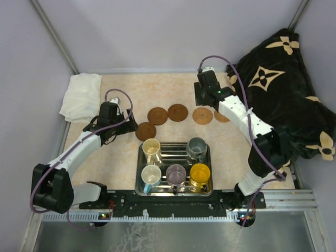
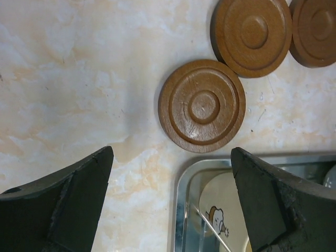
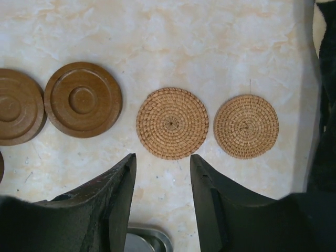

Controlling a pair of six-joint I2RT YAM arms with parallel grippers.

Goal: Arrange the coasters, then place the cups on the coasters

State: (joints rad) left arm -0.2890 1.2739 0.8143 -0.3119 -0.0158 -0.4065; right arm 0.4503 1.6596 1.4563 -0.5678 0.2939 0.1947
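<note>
Five coasters lie in a loose row behind the tray: three dark wooden ones [image 1: 146, 130] [image 1: 157, 115] [image 1: 177, 112] and two tan woven ones [image 1: 202, 115] [image 1: 221, 116]. Five cups stand in the tray: cream [image 1: 151, 147], grey-green [image 1: 197, 147], white with a blue handle [image 1: 151, 175], mauve [image 1: 176, 173] and yellow [image 1: 200, 172]. My left gripper [image 2: 172, 151] is open over bare table near the tray's far left corner, just short of the nearest dark coaster [image 2: 202, 105]. Over bare table hangs my right gripper [image 3: 163, 156], open and holding nothing, just short of a woven coaster [image 3: 172, 123].
The steel tray [image 1: 139, 157] sits at the near middle; its corner [image 3: 149, 239] shows under my right gripper. A folded white cloth [image 1: 81, 94] lies at the back left. A black cushion with tan flowers [image 1: 283, 89] fills the right side, close to the outer woven coaster [image 3: 245, 126].
</note>
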